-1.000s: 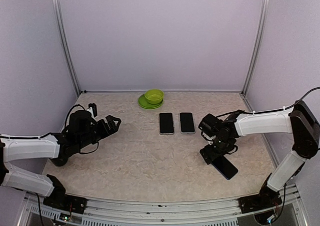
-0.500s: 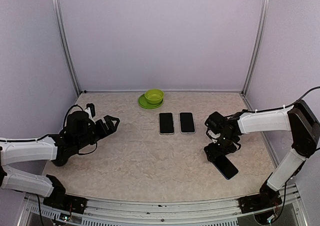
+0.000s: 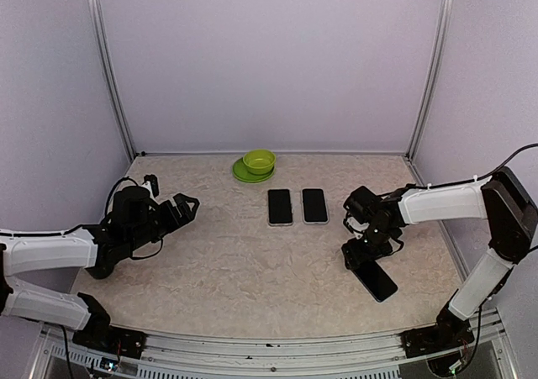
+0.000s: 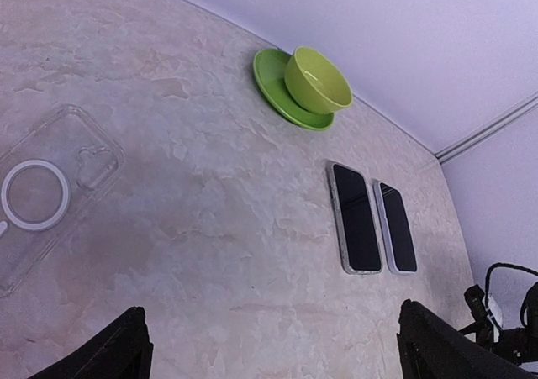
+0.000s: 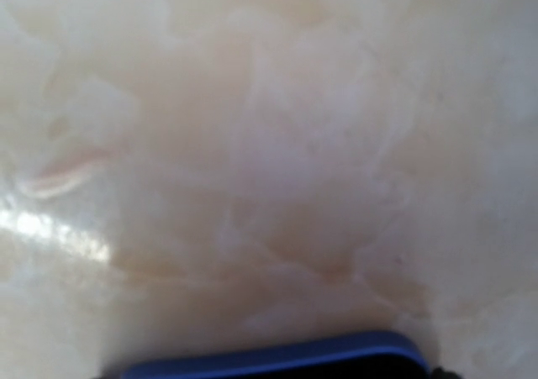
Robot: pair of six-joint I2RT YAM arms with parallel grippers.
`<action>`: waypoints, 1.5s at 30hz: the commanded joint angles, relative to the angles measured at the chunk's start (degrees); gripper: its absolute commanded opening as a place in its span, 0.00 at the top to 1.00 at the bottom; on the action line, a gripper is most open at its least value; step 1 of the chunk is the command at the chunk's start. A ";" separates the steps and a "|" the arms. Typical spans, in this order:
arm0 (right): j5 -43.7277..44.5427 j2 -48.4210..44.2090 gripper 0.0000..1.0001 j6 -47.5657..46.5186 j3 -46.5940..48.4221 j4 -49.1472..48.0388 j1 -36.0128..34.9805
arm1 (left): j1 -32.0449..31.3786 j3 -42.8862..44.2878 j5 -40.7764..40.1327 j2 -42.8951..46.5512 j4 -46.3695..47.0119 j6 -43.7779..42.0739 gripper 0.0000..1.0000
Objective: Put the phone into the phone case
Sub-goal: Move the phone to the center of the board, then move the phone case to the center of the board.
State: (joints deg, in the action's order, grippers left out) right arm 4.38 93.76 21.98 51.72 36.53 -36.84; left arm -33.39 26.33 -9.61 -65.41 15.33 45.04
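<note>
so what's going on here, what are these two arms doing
The right tool is down at one end of a dark phone lying on the table; whether it has a grip can't be told. The left tool hangs open near a clear phone case lying on the left side. A second phone and a third phone lie side by side mid-table, near a green bowl on a plate. Nothing is in the clear case yet.

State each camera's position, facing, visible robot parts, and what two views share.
Top external: above and behind the arms, looking down at the table; left gripper and right gripper show.
Left wrist: low, facing across to the green bowl and paired phones; its fingertips show.
Right wrist: close to the table, a blue-edged phone below; no fingers visible.
Shared by top and left wrist: bowl, phones.
</note>
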 commanded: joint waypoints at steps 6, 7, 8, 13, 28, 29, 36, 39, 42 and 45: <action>-0.18 5.63 0.28 -0.23 2.61 -1.97 -3.55 | 1.12 0.55 -1.27 -1.01 -0.33 0.89 0.01; 0.50 6.32 0.28 -0.53 3.50 -1.91 -4.27 | 1.32 0.63 -1.56 -1.27 -0.68 1.23 0.01; 1.21 7.22 0.28 -0.84 4.63 -1.82 -5.01 | 1.70 0.73 -1.79 -1.58 -1.06 1.63 0.01; 2.55 11.69 0.28 -2.80 9.60 -1.82 -6.87 | 3.73 1.27 -2.00 -4.18 -2.40 3.22 0.01; 2.38 7.88 0.13 -3.62 13.44 -0.82 -11.30 | 9.36 4.86 -6.62 -11.07 -3.66 -1.17 0.01; 2.67 6.93 0.12 -3.32 13.17 -0.58 -11.36 | 9.77 5.10 -6.32 -11.97 -3.54 -1.30 0.01; 2.85 0.42 0.06 -0.98 11.63 0.32 -11.70 | 12.37 5.42 -3.67 -17.22 -0.97 -1.76 0.01; 2.87 -1.42 0.06 -0.21 10.98 0.67 -11.85 | 12.72 5.98 -2.78 -19.32 -0.66 -2.48 0.01; 3.04 -2.64 0.06 0.36 10.55 1.04 -12.15 | 12.75 6.64 -2.12 -20.84 -0.77 -3.06 0.01; 3.08 -3.48 0.06 0.68 10.33 1.15 -12.70 | 12.79 7.10 -1.63 -22.29 -0.75 -3.69 0.01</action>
State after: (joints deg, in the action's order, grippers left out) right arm 6.74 92.29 21.21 63.11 36.60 -48.23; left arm -20.97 31.55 -12.56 -86.06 13.26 43.18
